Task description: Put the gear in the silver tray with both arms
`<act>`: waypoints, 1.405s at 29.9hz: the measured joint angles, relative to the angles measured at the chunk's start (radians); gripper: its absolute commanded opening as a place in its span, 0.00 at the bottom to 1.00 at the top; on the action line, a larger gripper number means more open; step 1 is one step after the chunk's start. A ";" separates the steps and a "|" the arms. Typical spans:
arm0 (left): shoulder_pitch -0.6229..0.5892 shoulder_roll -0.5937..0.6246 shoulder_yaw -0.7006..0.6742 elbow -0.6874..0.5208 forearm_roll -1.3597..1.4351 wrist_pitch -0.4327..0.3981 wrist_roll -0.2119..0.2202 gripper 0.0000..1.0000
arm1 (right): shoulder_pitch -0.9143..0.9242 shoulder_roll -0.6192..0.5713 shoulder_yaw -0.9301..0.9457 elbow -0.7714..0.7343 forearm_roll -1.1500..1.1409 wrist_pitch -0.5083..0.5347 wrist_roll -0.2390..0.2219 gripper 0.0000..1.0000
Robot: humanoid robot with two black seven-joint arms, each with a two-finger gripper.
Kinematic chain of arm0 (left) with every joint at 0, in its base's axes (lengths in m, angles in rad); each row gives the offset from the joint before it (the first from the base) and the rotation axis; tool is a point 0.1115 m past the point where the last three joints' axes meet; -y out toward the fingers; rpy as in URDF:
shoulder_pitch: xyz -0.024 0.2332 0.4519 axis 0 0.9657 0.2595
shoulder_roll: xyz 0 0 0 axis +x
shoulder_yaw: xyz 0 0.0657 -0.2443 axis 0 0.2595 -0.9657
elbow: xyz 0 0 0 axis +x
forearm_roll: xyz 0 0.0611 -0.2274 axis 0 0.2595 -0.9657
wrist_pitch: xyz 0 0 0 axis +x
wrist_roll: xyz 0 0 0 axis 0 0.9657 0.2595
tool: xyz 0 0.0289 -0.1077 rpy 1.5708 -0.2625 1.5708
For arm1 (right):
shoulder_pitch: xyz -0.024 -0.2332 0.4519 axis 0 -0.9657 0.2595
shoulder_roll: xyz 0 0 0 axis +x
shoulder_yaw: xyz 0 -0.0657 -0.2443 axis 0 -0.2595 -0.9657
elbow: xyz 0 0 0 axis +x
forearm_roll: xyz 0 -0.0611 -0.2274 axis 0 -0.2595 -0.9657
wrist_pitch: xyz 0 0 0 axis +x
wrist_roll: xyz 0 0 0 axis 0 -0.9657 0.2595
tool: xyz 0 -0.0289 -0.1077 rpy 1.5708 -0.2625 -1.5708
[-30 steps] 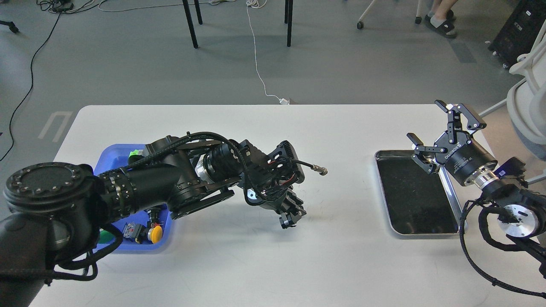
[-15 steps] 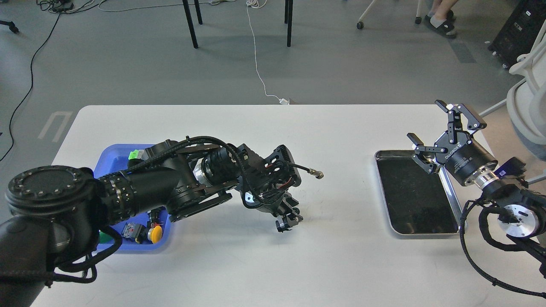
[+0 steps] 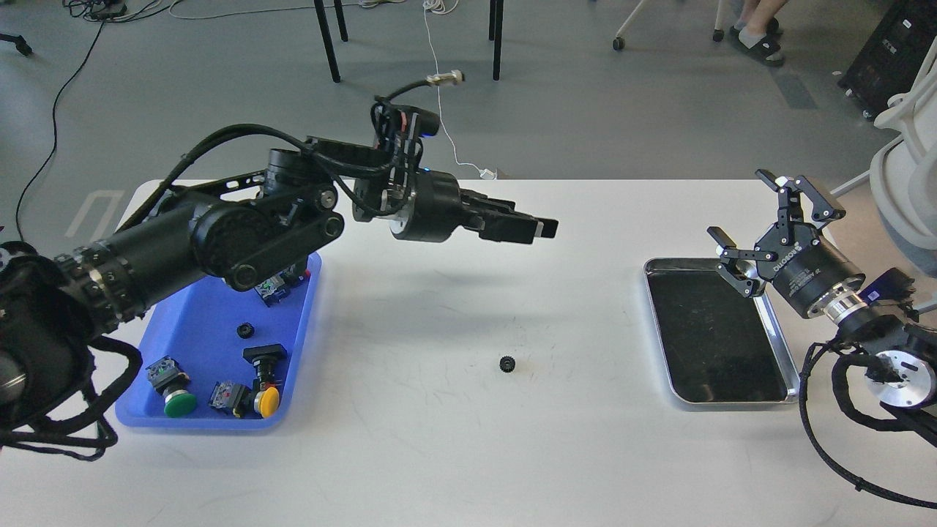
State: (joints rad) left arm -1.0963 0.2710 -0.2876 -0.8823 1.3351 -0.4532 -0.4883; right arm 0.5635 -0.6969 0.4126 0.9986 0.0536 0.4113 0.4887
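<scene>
One small black gear (image 3: 506, 363) lies mid-bench; my right gripper (image 3: 761, 234), spread and empty near the silver tray (image 3: 772, 329), must pinch it squarely; my left gripper (image 3: 543, 228) looks pressed together.

White lettering runs along the black body of the right pincer (image 3: 777, 223) — it looks like a brand name, but it sits tilted and too small to read with certainty. No other text, label or number is legible.
</scene>
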 measured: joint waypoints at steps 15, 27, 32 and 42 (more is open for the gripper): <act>0.570 0.124 -0.618 -0.072 -0.540 0.006 0.000 0.98 | 0.000 0.002 -0.006 -0.002 -0.024 0.000 0.000 0.99; 0.710 0.123 -0.766 -0.092 -0.705 -0.035 0.140 0.98 | 0.012 0.002 -0.009 0.006 -0.061 0.000 0.000 0.99; 0.717 0.123 -0.772 -0.092 -0.712 -0.036 0.147 0.98 | 0.012 0.001 -0.009 0.008 -0.065 0.000 0.000 0.99; 0.718 0.120 -0.774 -0.092 -0.712 -0.036 0.148 0.98 | 0.023 -0.019 -0.009 0.023 -0.066 0.000 0.000 0.99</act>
State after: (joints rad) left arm -0.3785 0.3915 -1.0616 -0.9741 0.6227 -0.4887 -0.3405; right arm 0.5869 -0.7154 0.4034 1.0212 -0.0122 0.4116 0.4887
